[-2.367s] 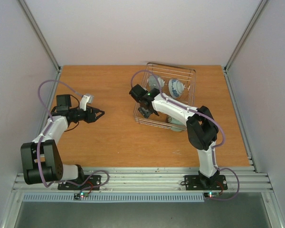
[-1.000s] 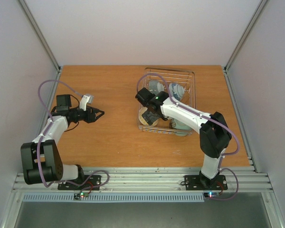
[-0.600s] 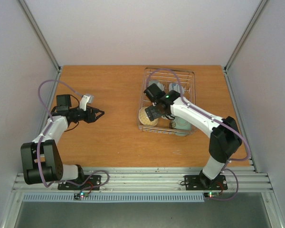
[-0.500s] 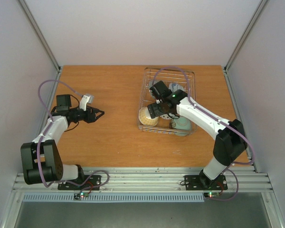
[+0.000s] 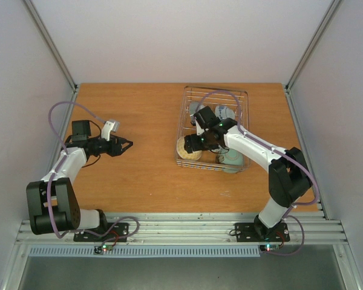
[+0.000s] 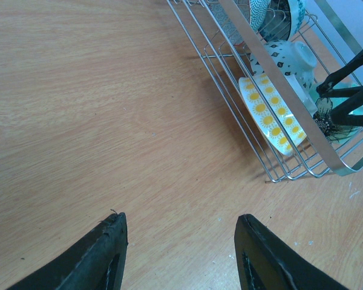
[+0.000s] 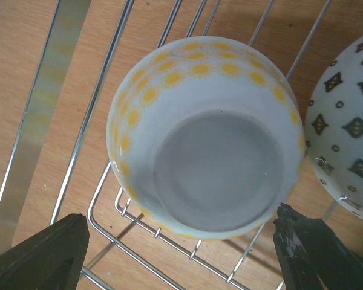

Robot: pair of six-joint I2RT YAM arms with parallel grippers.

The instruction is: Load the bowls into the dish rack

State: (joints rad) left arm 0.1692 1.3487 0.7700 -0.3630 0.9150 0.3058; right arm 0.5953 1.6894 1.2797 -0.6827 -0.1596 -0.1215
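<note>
One yellow-flowered bowl (image 7: 206, 151) lies in the dish rack's (image 5: 216, 88) near-left corner; the right pincer (image 7: 181, 216), spread wide and gripping nothing, should rise straight up, clear of the wires.

White-and-black arms (image 5: 249, 145), purple cables (image 5: 65, 103)

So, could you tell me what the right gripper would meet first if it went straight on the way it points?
The yellow-flowered bowl in the dish rack: it lies straight ahead of the right gripper, between its open fingers, though how far is unclear.
</note>
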